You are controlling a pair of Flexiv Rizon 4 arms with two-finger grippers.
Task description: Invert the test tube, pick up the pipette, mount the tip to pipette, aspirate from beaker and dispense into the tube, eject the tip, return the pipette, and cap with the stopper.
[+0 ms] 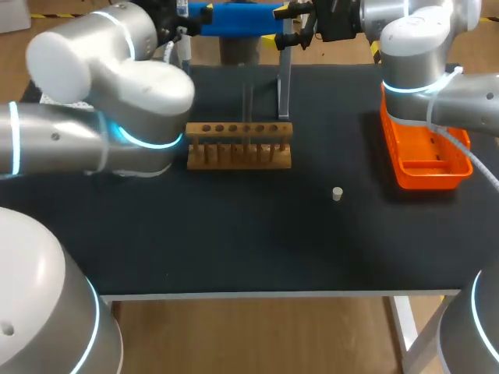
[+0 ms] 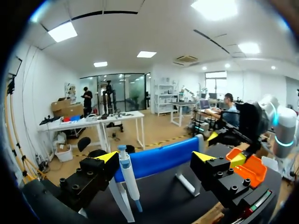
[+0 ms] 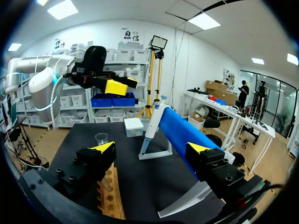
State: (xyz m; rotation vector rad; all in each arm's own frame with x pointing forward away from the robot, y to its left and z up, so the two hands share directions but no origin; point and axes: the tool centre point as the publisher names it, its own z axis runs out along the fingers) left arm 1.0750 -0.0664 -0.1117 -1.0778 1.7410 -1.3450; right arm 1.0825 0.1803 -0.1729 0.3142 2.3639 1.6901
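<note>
Step in hand, as judged: pick up the pipette. Landmark is the wooden rack (image 1: pixel 238 146), mid-table. The pipette stand (image 1: pixel 284 84) is behind the rack. The pipette (image 2: pixel 129 179) hangs shaft-down from the end of the stand's blue crossbar that is nearer the left gripper (image 2: pixel 156 157). That gripper is raised behind the rack's left end with its fingers spread wide and nothing held. The pipette sits between them, closer to one finger and touching neither. The right gripper (image 3: pixel 150 148) is raised behind the rack's right end, likewise wide and empty, looking along the crossbar. To do it well: centre the left fingers on the pipette's thick upper body rather than the narrow shaft and close squarely. Then lift it clear of the hanger before drawing away, so the stand is not dragged. Keep the right arm off the crossbar. An off-centre grip would likely twist the pipette. Containers: the rack shows a row of holes. A faint clear upright shape, probably the test tube (image 1: pixel 248 105), rises from near its middle; which way its mouth faces I cannot tell. The beaker (image 3: pixel 101 138) stands past the rack's left end, clear, fill level unreadable. A white tip box (image 3: pixel 133 127) sits further past that end; its tips are not resolvable. The orange tray (image 1: pixel 425 184) is to the right of the rack, contents not made out. The stopper (image 1: pixel 337 193) lies in front of the rack, off its right end and apart from it.
</note>
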